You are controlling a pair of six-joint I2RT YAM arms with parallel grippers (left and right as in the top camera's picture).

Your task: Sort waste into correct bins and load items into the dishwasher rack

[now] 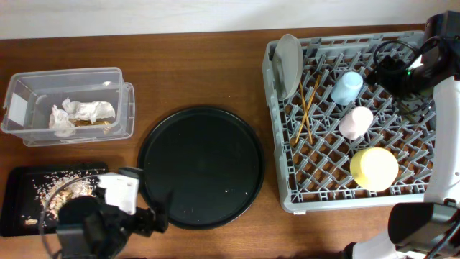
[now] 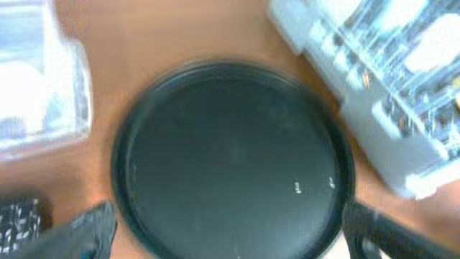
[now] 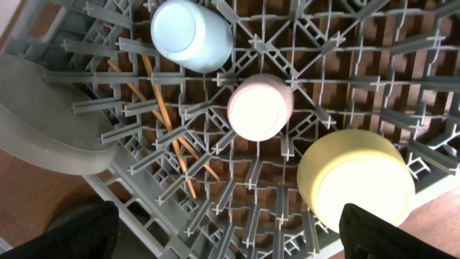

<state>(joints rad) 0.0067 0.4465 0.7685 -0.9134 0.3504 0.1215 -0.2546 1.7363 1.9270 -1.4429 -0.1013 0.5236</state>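
Observation:
The grey dishwasher rack [image 1: 287, 194] holds the upright plate [image 1: 289, 61], two chopsticks [image 1: 307, 108], blue cup [image 1: 347, 87], pink cup [image 1: 356, 121] and yellow-green bowl [image 1: 374, 167], the cups and bowl upside down. The clear tub [image 1: 21, 83] holds crumpled wrappers [image 1: 83, 113]. The shallow black tray [image 1: 18, 180] holds beige scraps [image 1: 61, 181]. My left gripper [image 1: 159, 212] is open and empty at the near-left rim of the round tray. My right gripper [image 1: 387, 59] is open and empty above the rack's far right. The right wrist view shows the blue cup [image 3: 192, 32], pink cup [image 3: 260, 106], bowl [image 3: 356, 176] and chopsticks [image 3: 172, 137].
A big round black tray [image 1: 201, 165] lies mid-table with a few tiny crumbs; it fills the blurred left wrist view [image 2: 230, 158], with the tub [image 2: 43, 93] to its left and the rack [image 2: 374, 122] to its right. My left arm overhangs the shallow tray's right part.

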